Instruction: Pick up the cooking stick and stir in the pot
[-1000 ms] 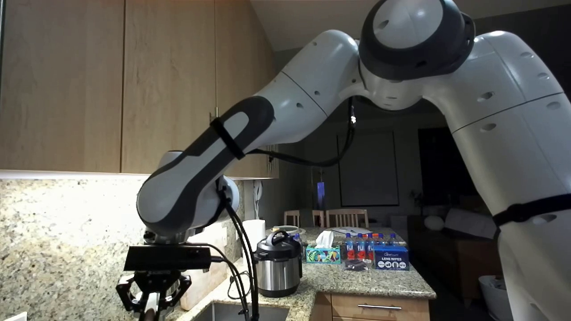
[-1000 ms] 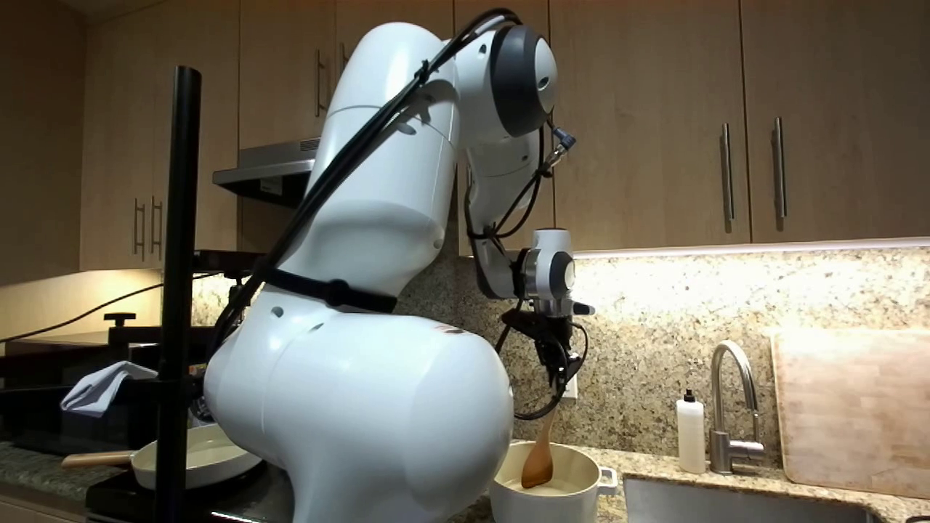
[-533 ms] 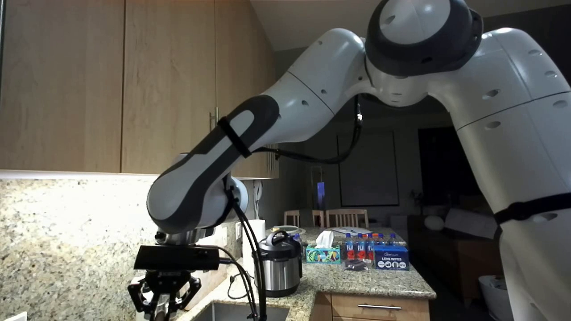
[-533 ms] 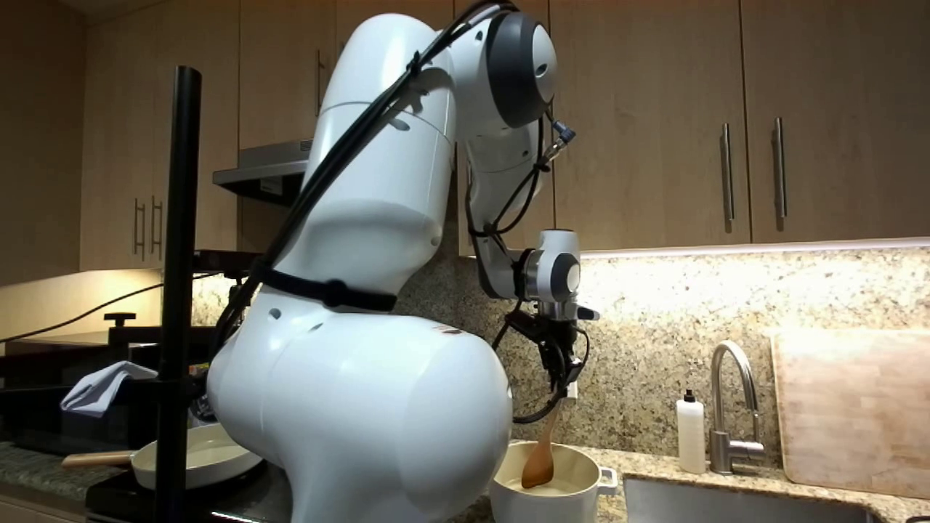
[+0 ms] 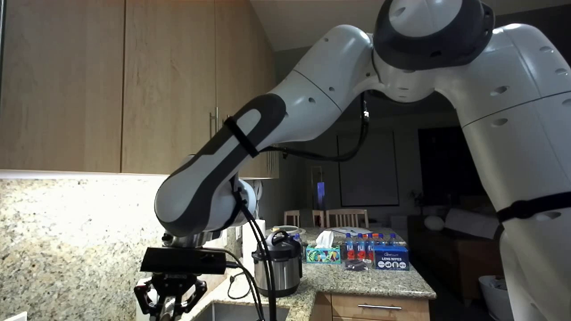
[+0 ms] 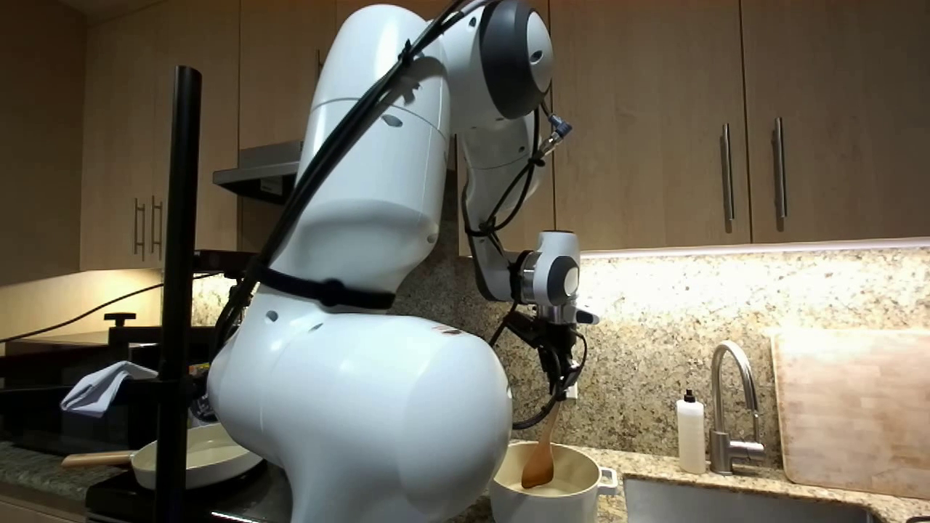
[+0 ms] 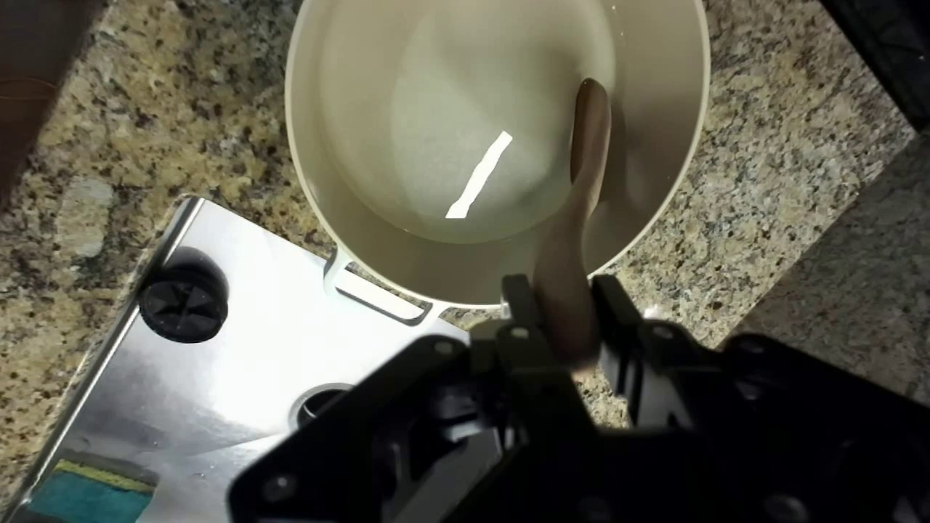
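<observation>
The picking-up looks done to me: the gripper (image 7: pixel 564 301) has the wooden spoon (image 7: pixel 567 240), and the spoon's head is down inside the pot (image 6: pixel 545 505). The fingers (image 7: pixel 519 301) lie against both sides of the wood, parted only by its own thickness, with nothing else in hold. So the job seems to be at the stirring stage. A single moment doesn't show me whether the spoon is going round, or how many turns are made. What's left, I'd guess, is to sweep the head round through the middle, since it sits off toward one side wall. Whether its tip meets the bottom I can't make out.

The spoon is smooth wood, reddish brown at its broad, flattened head and paler up the stem, leaning rather than upright. The pot is round and deep-sided, off-white outside and cream within, and in an exterior view its loop handle (image 6: pixel 613 479) points toward the sink (image 7: pixel 247 290). From the wrist view a hard white streak of light (image 7: pixel 482 174) lies across the pot's bottom, which makes me think of clear liquid (image 7: pixel 450 116) in there. The sink is shiny steel, with what looks like a teal and yellow sponge (image 7: pixel 91 494) in it. Around the pot runs the counter (image 7: pixel 785 181), speckled stone in brown, grey and black, and similar stone covers the wall (image 6: pixel 639 363) behind.
</observation>
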### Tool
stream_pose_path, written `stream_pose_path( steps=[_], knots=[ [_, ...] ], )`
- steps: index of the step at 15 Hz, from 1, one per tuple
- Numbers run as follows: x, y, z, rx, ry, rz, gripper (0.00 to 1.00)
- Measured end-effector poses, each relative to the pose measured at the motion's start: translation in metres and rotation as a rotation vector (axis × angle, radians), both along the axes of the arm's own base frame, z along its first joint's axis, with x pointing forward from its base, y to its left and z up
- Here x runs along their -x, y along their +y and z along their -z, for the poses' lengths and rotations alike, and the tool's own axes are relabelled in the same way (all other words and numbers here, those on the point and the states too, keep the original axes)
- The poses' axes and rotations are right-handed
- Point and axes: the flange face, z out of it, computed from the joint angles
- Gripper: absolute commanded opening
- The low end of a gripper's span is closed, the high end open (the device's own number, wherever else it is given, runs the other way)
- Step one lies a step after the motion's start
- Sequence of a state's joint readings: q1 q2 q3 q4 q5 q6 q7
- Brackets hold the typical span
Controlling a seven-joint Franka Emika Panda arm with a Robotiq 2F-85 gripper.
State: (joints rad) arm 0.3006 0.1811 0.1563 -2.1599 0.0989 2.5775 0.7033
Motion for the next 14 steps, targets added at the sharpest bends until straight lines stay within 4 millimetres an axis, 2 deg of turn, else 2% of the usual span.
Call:
stream_pose_path(
  steps=[6,10,14],
  knots=[
    [0.025,-0.014,0.005,-0.021,-0.056,0.023,0.10],
    [0.043,-0.030,0.003,-0.014,-0.066,0.039,0.10],
    [0.052,-0.049,-0.001,-0.004,-0.063,0.065,0.10]
  ],
)
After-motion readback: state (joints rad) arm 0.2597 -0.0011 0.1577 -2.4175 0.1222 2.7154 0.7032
